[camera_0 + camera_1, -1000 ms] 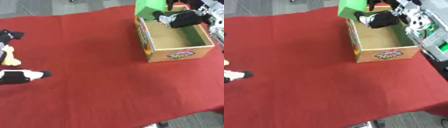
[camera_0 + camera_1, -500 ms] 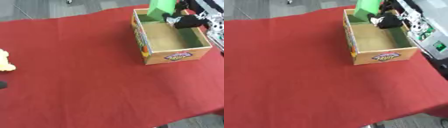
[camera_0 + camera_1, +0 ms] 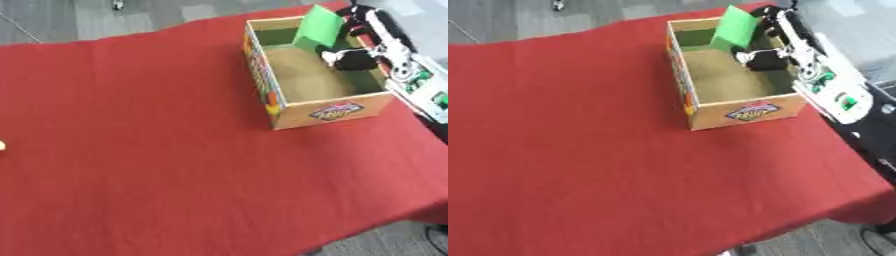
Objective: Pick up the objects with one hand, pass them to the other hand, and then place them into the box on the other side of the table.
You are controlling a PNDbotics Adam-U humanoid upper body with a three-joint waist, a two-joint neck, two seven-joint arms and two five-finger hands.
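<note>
My right hand (image 3: 376, 47) remains over the open cardboard box (image 3: 284, 107) at the red tabletop's (image 3: 157, 150) right edge, fingers still curled around the green block (image 3: 350, 58), now lower inside.

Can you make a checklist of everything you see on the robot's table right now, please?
Surface: red cloth covering the table, bare in the middle.
Job's things: cardboard box with a fruit label, open; a green block over its far right side.
Clutter: a small yellowish bit at the left edge.
Hands: right hand reaches over the box at the object; its fingers are unclear. Left hand not seen.
Cables: nothing seen.
Surroundings: grey floor beyond the table.
</note>
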